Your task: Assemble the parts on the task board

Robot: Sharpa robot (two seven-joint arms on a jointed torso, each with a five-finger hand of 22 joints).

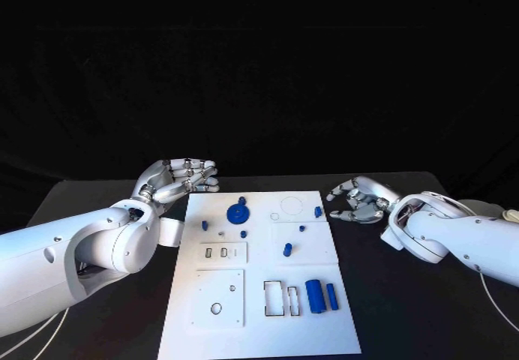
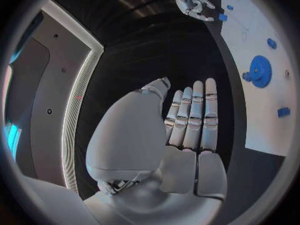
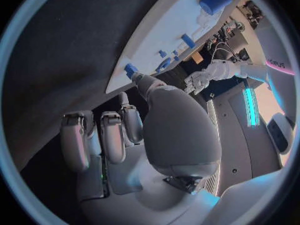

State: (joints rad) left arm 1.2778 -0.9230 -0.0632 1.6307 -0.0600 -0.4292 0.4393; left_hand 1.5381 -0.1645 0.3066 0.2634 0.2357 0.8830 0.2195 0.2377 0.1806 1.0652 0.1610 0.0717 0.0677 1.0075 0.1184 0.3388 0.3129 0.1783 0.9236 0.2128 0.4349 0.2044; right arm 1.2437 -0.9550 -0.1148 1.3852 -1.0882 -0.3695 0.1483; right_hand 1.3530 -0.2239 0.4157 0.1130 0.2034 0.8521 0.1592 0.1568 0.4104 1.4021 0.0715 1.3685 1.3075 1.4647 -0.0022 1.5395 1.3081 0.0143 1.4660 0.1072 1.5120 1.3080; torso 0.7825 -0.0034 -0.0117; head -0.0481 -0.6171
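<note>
The white task board (image 1: 271,330) lies in the middle of the black table. On its far half sits a blue gear (image 1: 237,214), with small blue parts around it, such as one (image 1: 318,212) by the right edge and one (image 1: 288,250) near the centre. Two blue cylinders (image 1: 315,295) lie on the near half. My left hand (image 1: 184,178) hovers at the board's far left corner with its fingers straight, holding nothing. My right hand (image 1: 362,201) hangs just off the far right edge, fingers loosely curved and apart, empty. In the right wrist view its thumb reaches close to the small blue edge part (image 3: 130,69).
Raised white blocks with slots and holes (image 1: 224,253) stand on the board's left side, and rectangular cut-outs (image 1: 279,298) lie beside the cylinders. In the left wrist view the gear (image 2: 259,71) and board (image 2: 262,125) lie beyond my left hand (image 2: 181,135). Black table borders the board on both sides.
</note>
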